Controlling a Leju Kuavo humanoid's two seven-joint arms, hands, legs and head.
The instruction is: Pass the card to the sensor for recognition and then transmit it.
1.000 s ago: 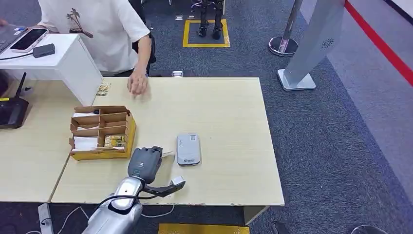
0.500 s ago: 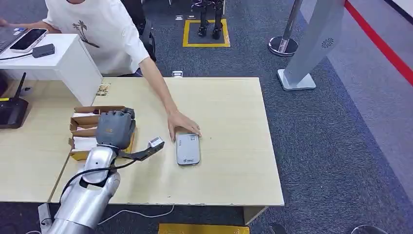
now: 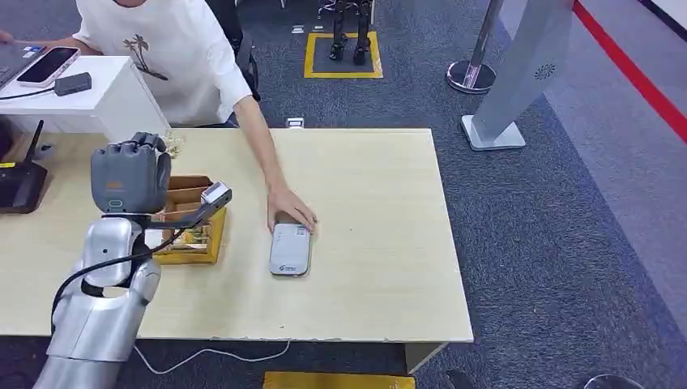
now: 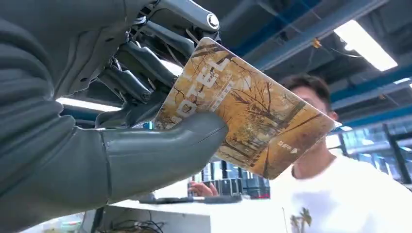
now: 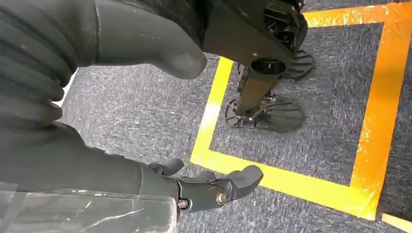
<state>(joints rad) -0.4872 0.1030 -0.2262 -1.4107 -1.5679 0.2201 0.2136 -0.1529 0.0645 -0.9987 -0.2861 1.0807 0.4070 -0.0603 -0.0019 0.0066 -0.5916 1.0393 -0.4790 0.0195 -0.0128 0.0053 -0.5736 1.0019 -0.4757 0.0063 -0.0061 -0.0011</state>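
- Left wrist view: the left hand (image 4: 121, 111) pinches a hotel key card (image 4: 243, 109) between its thick thumb and the darker fingers behind it, gripping one short end so that most of the autumn-tree face stands free, likely so the free end can be laid on a reader.
- Head view has that left hand (image 3: 130, 177) raised above the cardboard organiser box (image 3: 198, 239), back of the hand to the camera, so the card itself is hidden there.
- The grey card sensor (image 3: 290, 248) lies flat on the bench (image 3: 381, 243), beside the organiser box and apart from it, on the side away from the black router (image 3: 20, 185).
- A person's hand (image 3: 290, 209) rests on the sensor's far end; I judge the person is moving it.
- The card is well above and to the organiser-box side of the sensor, lifted away after being held at it, so the recognition step looks done.
- The right hand (image 5: 214, 187) hangs by the floor over yellow tape (image 5: 291, 182), fingers loosely curled and holding nothing.
- Printed text on the card is cut off by the thumb; the organiser's contents are too small to name.
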